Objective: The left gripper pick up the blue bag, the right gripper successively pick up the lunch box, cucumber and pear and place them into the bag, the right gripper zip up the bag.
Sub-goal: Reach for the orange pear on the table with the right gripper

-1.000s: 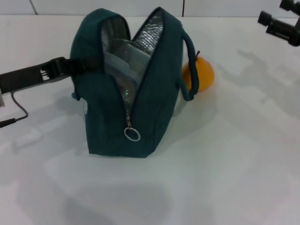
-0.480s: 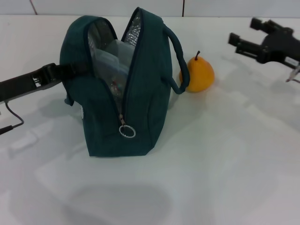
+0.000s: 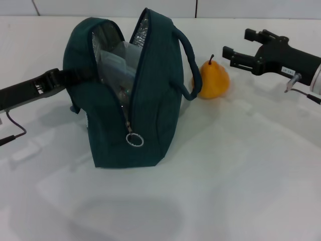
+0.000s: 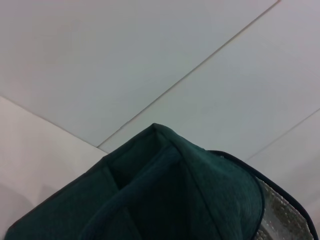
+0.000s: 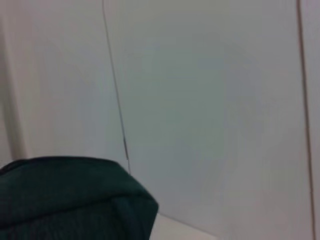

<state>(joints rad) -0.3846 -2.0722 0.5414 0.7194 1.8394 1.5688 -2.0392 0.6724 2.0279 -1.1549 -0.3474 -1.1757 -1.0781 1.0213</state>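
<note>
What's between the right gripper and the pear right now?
Nothing: in the head view only bare white table lies between the open right gripper and the pear, which stands beside the blue bag.

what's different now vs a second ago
The right gripper has come in from the far right corner, down and toward the pear, fingers open, not yet touching it. The blue bag shifted a little toward the robot's left. The left gripper keeps hold of the bag's side; the bag stays unzipped with the lunch box inside, and the pear is still on the table.

Pear (image 3: 212, 80) sits right of bag (image 3: 150, 110) on table (image 3: 241, 181).
</note>
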